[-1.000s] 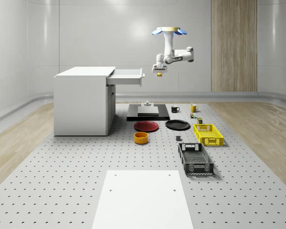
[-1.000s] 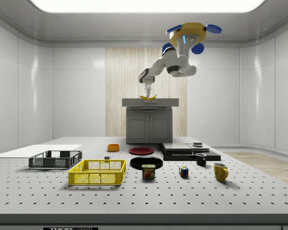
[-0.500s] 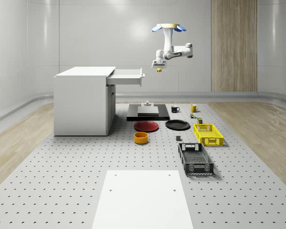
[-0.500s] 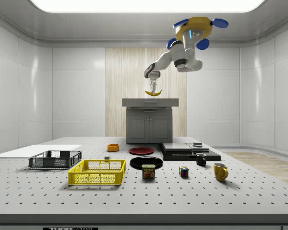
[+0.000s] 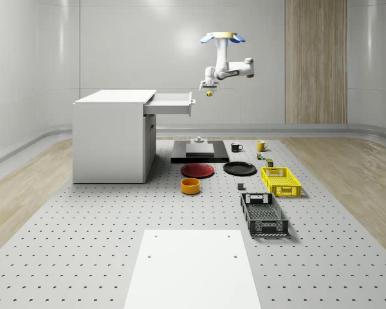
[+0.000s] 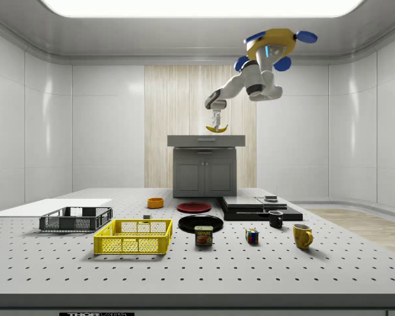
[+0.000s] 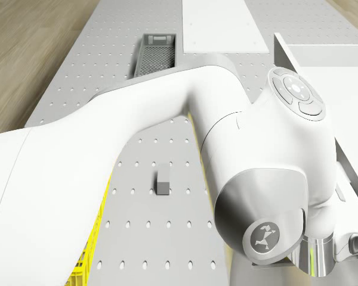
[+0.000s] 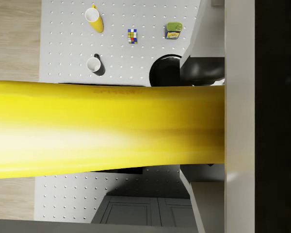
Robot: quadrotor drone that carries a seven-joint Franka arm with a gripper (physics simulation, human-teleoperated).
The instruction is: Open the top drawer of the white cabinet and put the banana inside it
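The drone (image 5: pixel 221 37) is seen hovering high above the bench (image 5: pixel 83 257), just off the front of the open top drawer (image 5: pixel 172 103) of the white cabinet (image 5: pixel 109 138). The banana (image 6: pixel 217 129) is held clamped in the end effector (image 6: pixel 216 122), above the drawer's level and just beyond its front edge.

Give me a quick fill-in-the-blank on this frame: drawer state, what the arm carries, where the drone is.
1. The top drawer of the white cabinet is pulled ____.
2. The gripper holds the ____.
3. The drone ____ in the air beyond the drawer's front, not resting on anything.
4. The banana hangs ____ the level of the cabinet top.

Missing words: open; banana; hovers; above
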